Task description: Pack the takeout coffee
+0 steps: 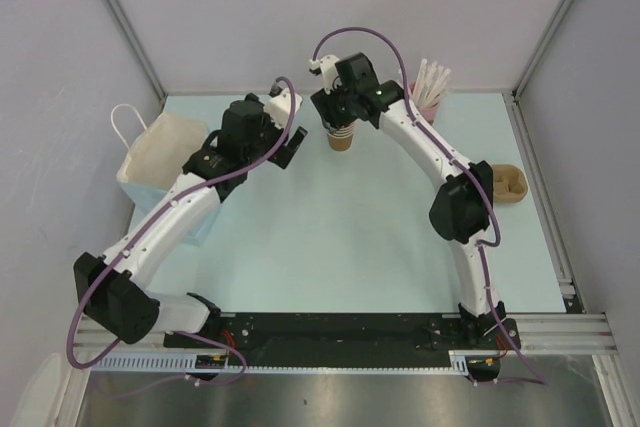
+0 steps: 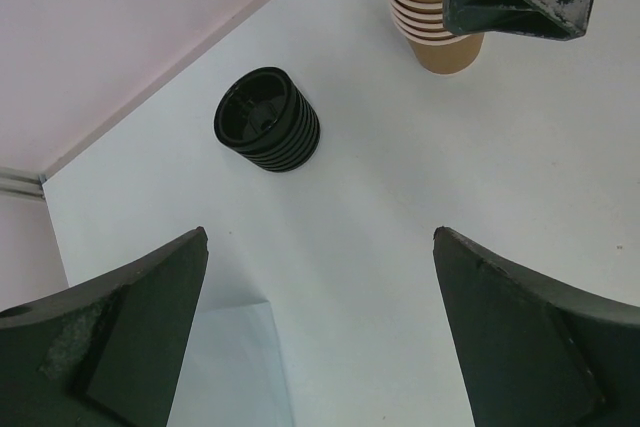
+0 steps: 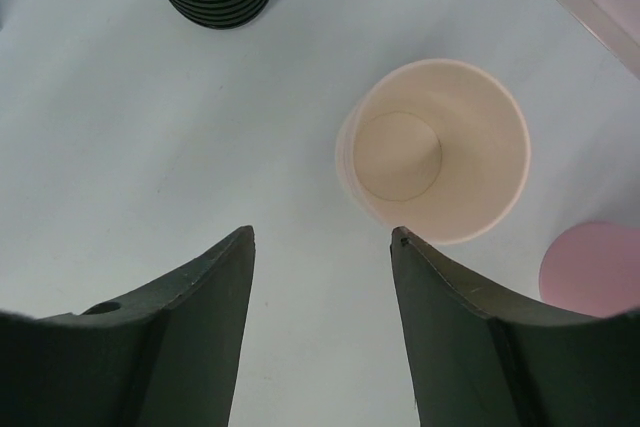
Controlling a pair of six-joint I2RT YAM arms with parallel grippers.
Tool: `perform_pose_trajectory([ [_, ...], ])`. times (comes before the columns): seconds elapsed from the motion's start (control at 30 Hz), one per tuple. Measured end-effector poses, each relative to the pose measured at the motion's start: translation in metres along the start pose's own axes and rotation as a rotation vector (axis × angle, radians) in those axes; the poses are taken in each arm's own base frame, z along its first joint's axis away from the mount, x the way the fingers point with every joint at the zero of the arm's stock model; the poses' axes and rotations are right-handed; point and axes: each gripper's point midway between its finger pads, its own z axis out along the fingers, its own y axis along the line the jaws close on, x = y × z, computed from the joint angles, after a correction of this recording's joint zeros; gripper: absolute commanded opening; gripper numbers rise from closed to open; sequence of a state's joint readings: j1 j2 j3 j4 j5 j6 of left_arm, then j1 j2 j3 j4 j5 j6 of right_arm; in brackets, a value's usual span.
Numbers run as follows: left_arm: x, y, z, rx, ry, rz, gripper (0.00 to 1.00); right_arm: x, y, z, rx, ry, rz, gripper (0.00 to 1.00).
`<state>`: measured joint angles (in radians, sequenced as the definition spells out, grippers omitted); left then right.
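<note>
**Cup pick-up in hand, nothing packed yet**

The right pincer (image 3: pixel 322 237), part open and empty, hovers just beside the top cup (image 3: pixel 440 152) of the cup stack (image 1: pixel 341 139). It has no lid on. The left pincer (image 2: pixel 320 237) gapes wide near the lid stack (image 2: pixel 268 119). Next, probably: centre on the rim and free one cup.

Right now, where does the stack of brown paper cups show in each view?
Top external: the stack of brown cups sits far-centre, under the right gripper.
Left wrist: the stack is top right, partly behind that gripper.
Right wrist: stack right of centre, seen from above, cream inside.
Shared landmark: the stack of black lids, left of the cups in both wrist views; unseen from above.
</note>
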<state>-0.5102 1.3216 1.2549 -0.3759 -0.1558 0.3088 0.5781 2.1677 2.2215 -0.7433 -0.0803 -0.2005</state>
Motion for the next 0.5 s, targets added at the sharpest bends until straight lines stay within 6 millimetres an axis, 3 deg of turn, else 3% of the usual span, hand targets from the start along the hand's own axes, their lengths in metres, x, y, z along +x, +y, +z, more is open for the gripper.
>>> perform_pose_trajectory([
  [0.3,0.007,-0.004,0.008,0.01,0.029,-0.009,1.0,0.014,-0.005,0.028,-0.011,0.026,-0.013,0.42],
  [0.5,0.006,-0.004,0.009,0.011,0.033,-0.015,0.99,0.014,-0.007,0.035,-0.009,0.026,-0.023,0.39],
])
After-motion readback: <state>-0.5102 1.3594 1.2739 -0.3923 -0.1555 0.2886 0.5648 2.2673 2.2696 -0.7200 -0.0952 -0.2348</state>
